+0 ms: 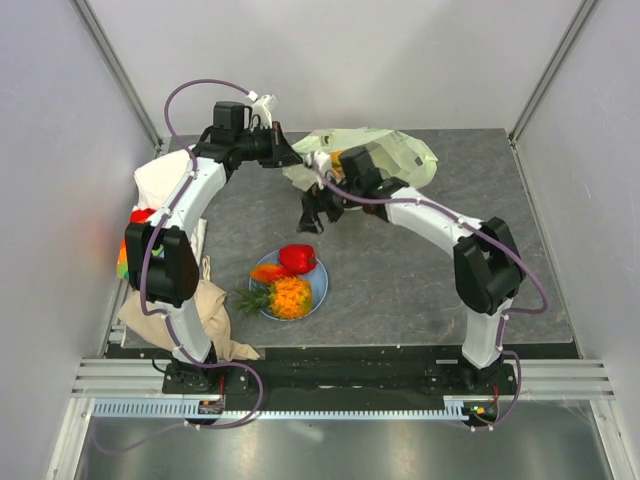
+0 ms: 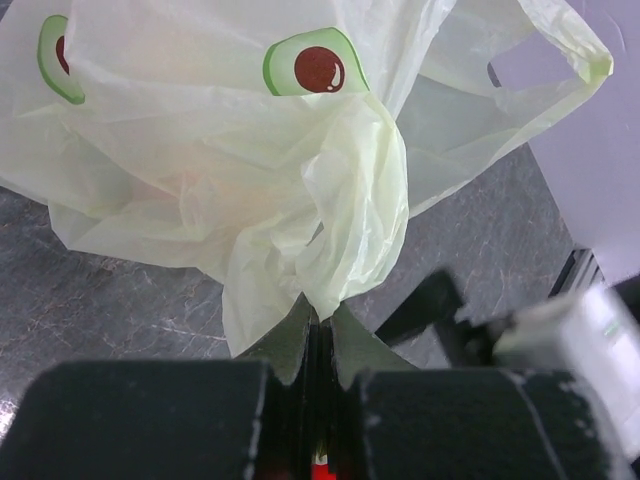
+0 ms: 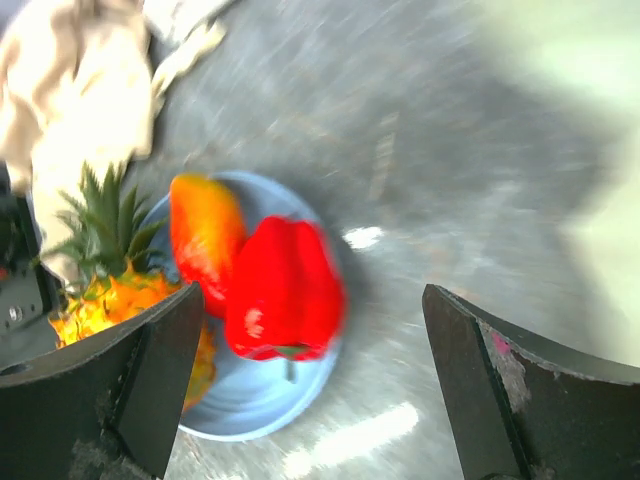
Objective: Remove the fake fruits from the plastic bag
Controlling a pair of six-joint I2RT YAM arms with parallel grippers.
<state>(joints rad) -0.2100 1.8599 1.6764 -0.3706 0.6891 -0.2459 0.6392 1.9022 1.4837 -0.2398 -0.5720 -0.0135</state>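
The pale yellow-green plastic bag lies at the far side of the table, with something yellow-orange showing through it. My left gripper is shut on a bunched fold of the bag, which carries avocado prints. My right gripper is open and empty, in front of the bag and beyond the plate. Its fingers frame the light-blue plate. On the plate lie the red pepper, a peach-coloured piece and the orange pineapple. They also show in the right wrist view: pepper, peach piece, pineapple.
A beige cloth lies by the left arm's base, also in the right wrist view. A white cloth and a bright red-and-green item sit at the left edge. Grey walls close in the table.
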